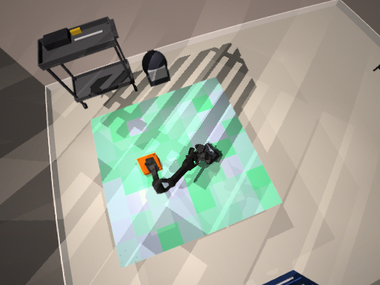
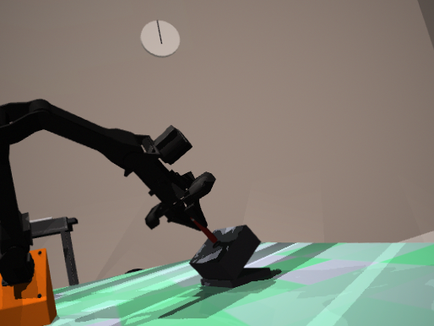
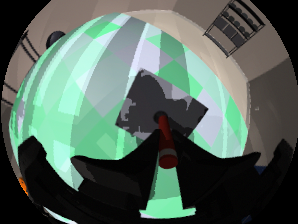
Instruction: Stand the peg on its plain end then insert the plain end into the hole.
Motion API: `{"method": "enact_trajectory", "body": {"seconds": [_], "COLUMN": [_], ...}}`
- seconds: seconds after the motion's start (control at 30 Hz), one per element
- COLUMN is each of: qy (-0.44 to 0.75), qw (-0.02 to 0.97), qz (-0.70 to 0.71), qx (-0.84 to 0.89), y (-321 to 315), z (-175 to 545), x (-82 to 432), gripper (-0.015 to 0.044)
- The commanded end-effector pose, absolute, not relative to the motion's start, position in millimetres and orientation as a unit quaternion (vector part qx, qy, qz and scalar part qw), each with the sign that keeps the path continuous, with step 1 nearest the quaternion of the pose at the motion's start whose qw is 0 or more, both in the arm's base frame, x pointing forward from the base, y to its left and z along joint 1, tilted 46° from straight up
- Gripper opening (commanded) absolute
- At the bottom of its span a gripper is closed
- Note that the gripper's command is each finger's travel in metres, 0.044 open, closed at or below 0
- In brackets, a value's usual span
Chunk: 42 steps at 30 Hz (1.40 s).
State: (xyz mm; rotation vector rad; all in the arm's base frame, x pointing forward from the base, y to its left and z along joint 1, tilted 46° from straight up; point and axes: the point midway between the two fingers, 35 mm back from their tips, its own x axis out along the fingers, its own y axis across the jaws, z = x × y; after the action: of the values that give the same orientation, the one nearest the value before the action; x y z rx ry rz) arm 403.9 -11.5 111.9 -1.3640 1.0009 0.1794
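The red peg (image 2: 208,232) (image 3: 165,135) is held tilted between the fingertips of my gripper (image 2: 202,227) (image 3: 165,132). My gripper is shut on it. The peg's white band does not show in the wrist camera's view. Its plain end points down at the sloped dark panel (image 2: 241,254) (image 3: 138,102) and meets the hole (image 3: 157,117) in the face. The peg looks roughly in line with the slope of my fingers. How far the tip is inside the hole, if at all, cannot be told. In the top view the arm partly covers the panel.
The orange base (image 1: 141,161) (image 2: 46,296) of the arm stands on the green patterned mat (image 1: 170,236). A dark cart (image 1: 79,52) and a dark rounded bin (image 1: 155,63) stand beyond the mat's edge. Striped shadows cross the mat and floor.
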Motion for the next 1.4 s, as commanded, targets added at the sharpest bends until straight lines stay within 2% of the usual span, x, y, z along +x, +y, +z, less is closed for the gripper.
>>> {"method": "enact_trajectory", "body": {"seconds": [0.0,1.37], "qy": [0.443,0.442], "qw": [0.658,0.66], "qz": [0.081,0.079], "qx": [-0.603,-0.603], "y": [-11.8,-11.9], "z": [109.8,104.9], "x": [403.5,400.0], "gripper": [0.0,0.0]}}
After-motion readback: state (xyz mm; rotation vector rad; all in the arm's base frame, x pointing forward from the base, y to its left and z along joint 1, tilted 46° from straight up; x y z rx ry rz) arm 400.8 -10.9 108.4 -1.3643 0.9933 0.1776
